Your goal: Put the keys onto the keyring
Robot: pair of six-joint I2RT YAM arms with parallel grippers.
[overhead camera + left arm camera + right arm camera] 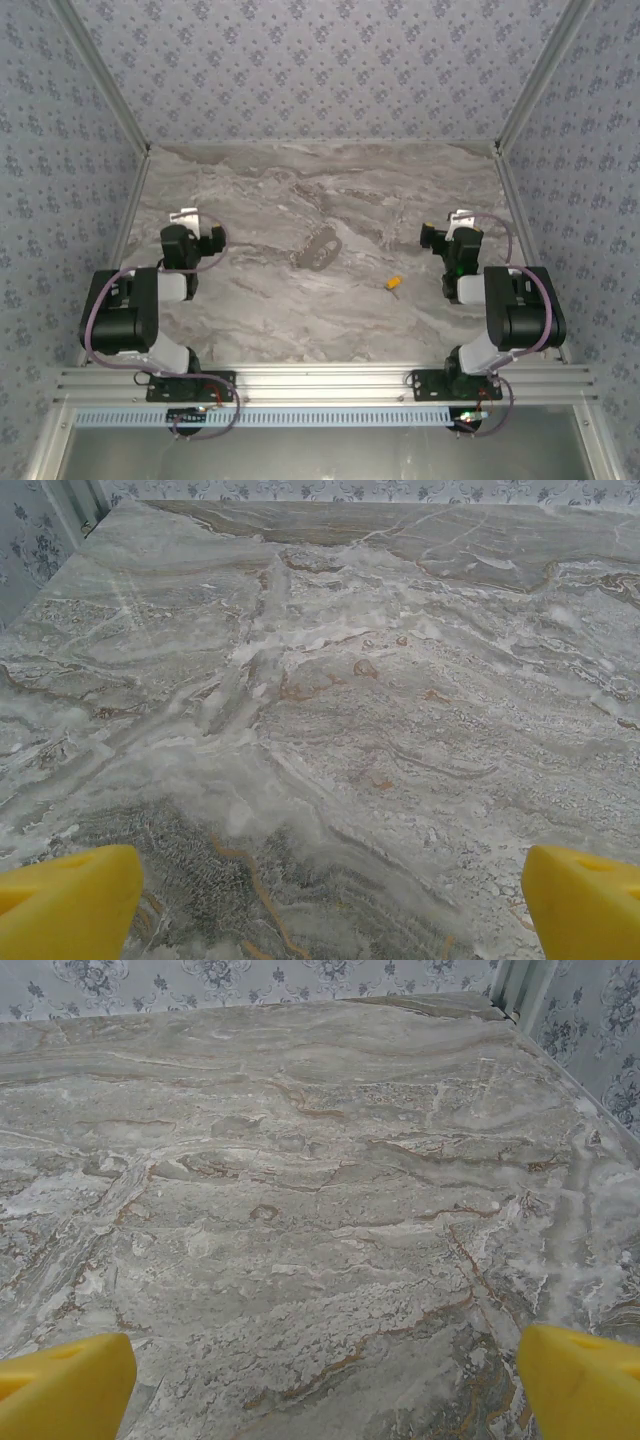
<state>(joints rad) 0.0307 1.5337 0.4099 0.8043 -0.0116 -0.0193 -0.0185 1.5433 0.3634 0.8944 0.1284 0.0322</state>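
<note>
Top external shows keyring (320, 247) barely legible, key (394, 283) tiny; left pincer (325, 902) and right pincer (325, 1382) spread apart.

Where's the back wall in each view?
Top external: back wall spans the upper part, above the table.
Left wrist: back wall is a thin strip along the top edge.
Right wrist: back wall is a strip along the top edge.
Shared landmark: the table's far edge.

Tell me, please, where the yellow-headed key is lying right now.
In the top view the key lies on the marble table, right of centre, apart from the keyring and toward the right arm.
</note>
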